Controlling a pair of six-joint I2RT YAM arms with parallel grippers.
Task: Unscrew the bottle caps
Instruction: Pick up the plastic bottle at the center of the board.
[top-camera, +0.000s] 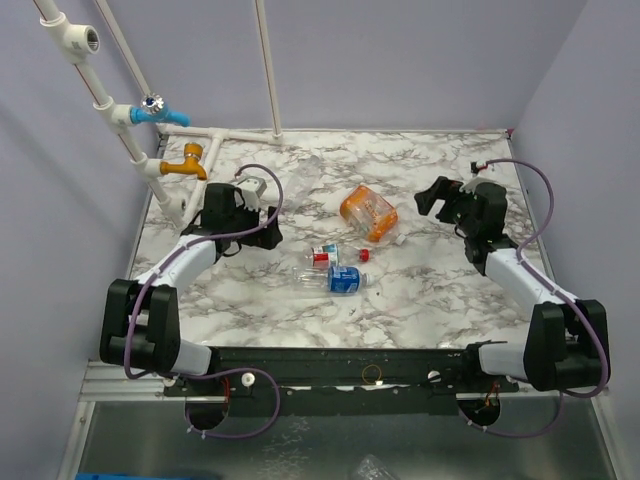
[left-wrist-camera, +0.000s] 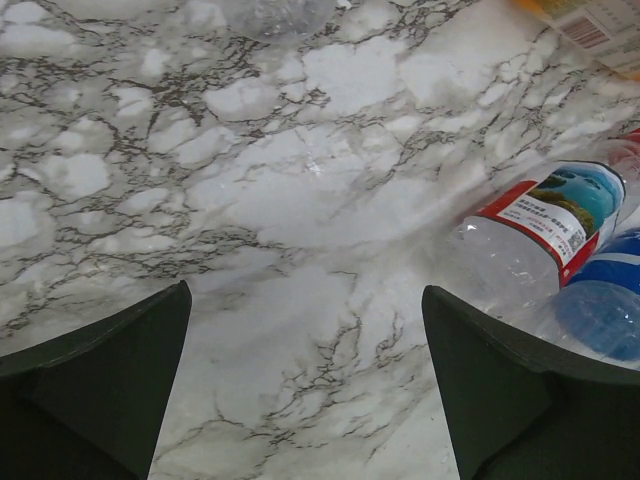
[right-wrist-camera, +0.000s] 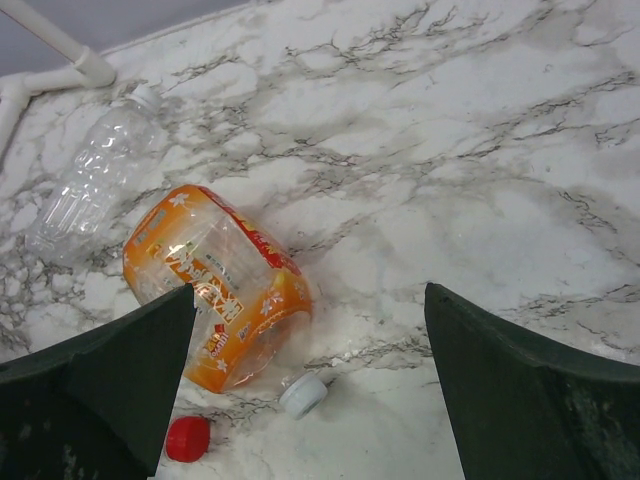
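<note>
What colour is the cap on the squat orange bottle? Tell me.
White cap on the orange bottle; best seen in the right wrist view.

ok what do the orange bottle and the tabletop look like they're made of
Orange bottle: looks like thin translucent plastic with a glossy finish. Light glints off it and its walls are partly see-through.
Table: smooth top with a grey-veined white marble pattern and a soft sheen. It could be real stone or a printed laminate; the look alone cannot settle it.
</note>
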